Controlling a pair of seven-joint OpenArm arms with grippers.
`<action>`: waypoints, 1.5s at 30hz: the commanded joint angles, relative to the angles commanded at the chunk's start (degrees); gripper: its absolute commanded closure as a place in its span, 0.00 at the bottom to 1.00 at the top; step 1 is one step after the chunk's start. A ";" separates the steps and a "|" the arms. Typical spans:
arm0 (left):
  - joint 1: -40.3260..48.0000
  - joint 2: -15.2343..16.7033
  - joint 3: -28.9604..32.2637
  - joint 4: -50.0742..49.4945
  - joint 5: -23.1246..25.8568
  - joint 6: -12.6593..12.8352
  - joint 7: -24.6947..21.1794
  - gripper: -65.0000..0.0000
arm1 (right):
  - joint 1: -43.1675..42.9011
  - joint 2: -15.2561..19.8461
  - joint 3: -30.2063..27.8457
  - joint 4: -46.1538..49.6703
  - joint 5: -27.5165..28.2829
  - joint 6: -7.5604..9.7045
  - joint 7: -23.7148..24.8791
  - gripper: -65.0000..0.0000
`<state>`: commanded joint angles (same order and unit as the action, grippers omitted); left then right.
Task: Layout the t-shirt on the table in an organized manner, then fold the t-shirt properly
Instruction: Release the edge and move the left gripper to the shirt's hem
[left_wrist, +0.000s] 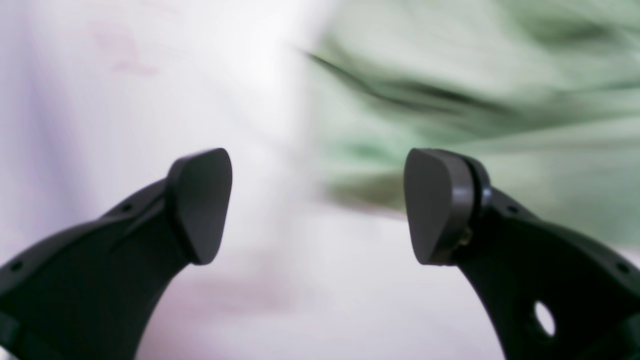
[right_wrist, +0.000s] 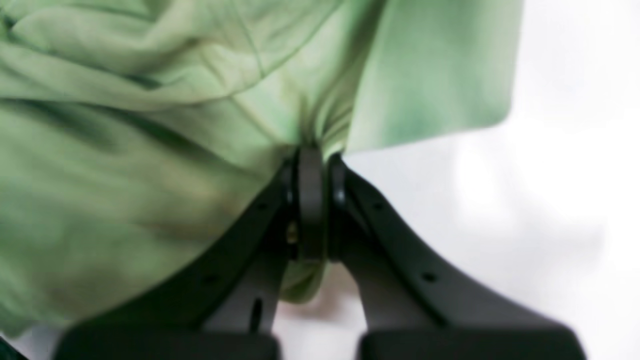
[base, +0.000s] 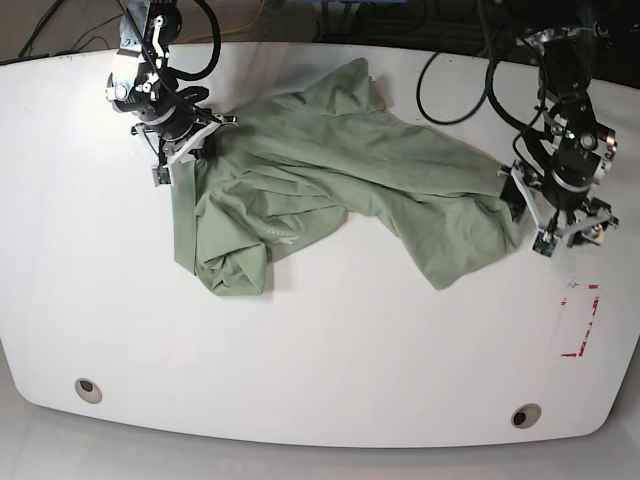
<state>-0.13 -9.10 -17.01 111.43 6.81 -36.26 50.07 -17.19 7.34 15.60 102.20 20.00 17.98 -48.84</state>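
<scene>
Right pincer (right_wrist: 311, 200) clamps t-shirt (base: 330, 180); left pincer (left_wrist: 318, 205) wide apart, holding nothing.

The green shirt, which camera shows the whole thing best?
The base view: it shows the whole t-shirt crumpled on the table. The right wrist view shows only a bunch of cloth pinched in the right gripper. The left wrist view shows a blurred edge beyond the open left gripper.

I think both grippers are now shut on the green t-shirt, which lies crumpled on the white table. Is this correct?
Not quite. Only the right gripper is shut on the t-shirt. The left gripper is open and holds nothing, as the left wrist view shows. The shirt does lie crumpled on the white table.
</scene>
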 joint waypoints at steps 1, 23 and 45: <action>-1.49 0.53 1.14 -0.09 0.00 -0.35 -0.09 0.22 | 0.00 0.00 -0.09 0.00 0.00 0.00 0.00 1.00; -17.23 6.59 10.64 -33.85 0.09 3.16 -15.56 0.22 | -0.26 -0.88 0.09 0.00 0.00 0.00 0.00 1.00; -22.24 6.51 10.46 -58.11 0.00 5.98 -29.63 0.22 | -0.44 -1.05 0.09 0.00 0.00 0.18 0.00 1.00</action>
<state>-22.37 -2.59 -6.55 53.32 6.81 -30.29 20.44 -17.63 6.29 15.69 102.20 20.00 18.15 -48.84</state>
